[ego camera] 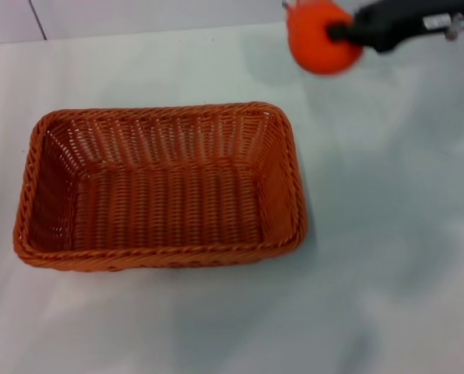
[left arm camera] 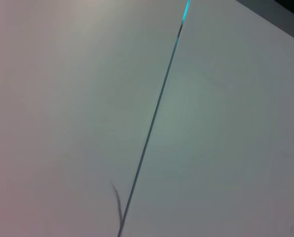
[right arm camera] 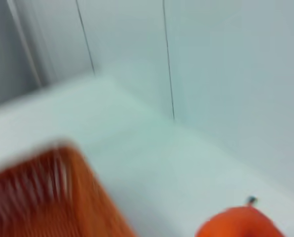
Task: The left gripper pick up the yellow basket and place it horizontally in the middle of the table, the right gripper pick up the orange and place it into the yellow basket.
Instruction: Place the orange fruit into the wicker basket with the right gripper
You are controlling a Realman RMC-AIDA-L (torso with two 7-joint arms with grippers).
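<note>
The basket (ego camera: 158, 187), an orange-brown woven rectangle with a braided rim, lies lengthwise on the white table (ego camera: 388, 234), left of centre, and is empty. Its corner also shows in the right wrist view (right arm camera: 43, 197). The orange (ego camera: 319, 37) hangs in the air beyond the basket's far right corner. My right gripper (ego camera: 335, 33) is shut on it, reaching in from the right. The top of the orange (right arm camera: 238, 224) shows in the right wrist view. The left gripper is out of view.
The table's far edge meets a pale wall (ego camera: 138, 15) with vertical seams. Bare tabletop lies to the right of the basket and in front of it. The left wrist view shows mostly white panels split by a thin seam, lit cyan at the top.
</note>
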